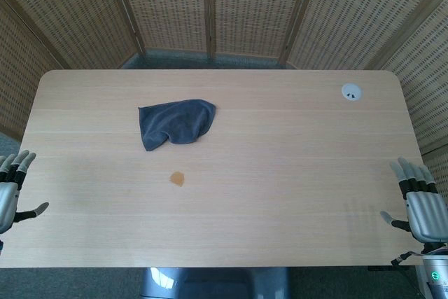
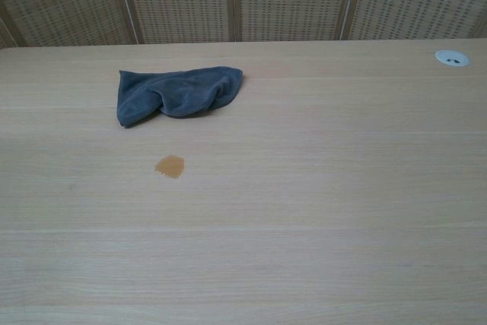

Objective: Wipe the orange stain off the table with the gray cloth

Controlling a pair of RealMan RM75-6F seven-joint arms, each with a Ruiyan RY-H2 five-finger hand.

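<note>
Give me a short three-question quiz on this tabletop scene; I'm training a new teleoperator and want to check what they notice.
1. True or false: the crumpled gray cloth covers the small orange stain.
2. Which hand is nearer the cloth: A) left hand B) right hand?
3. Fill in: the round white cable grommet sits in the light wooden table's far ____ corner.

Key: 1. False; the stain lies bare, nearer the robot than the cloth. 2. A. 3. Right.

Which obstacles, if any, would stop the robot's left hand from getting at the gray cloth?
Probably none: bare table lies between the open left hand and the gray cloth, though its reach cannot be judged.
</note>
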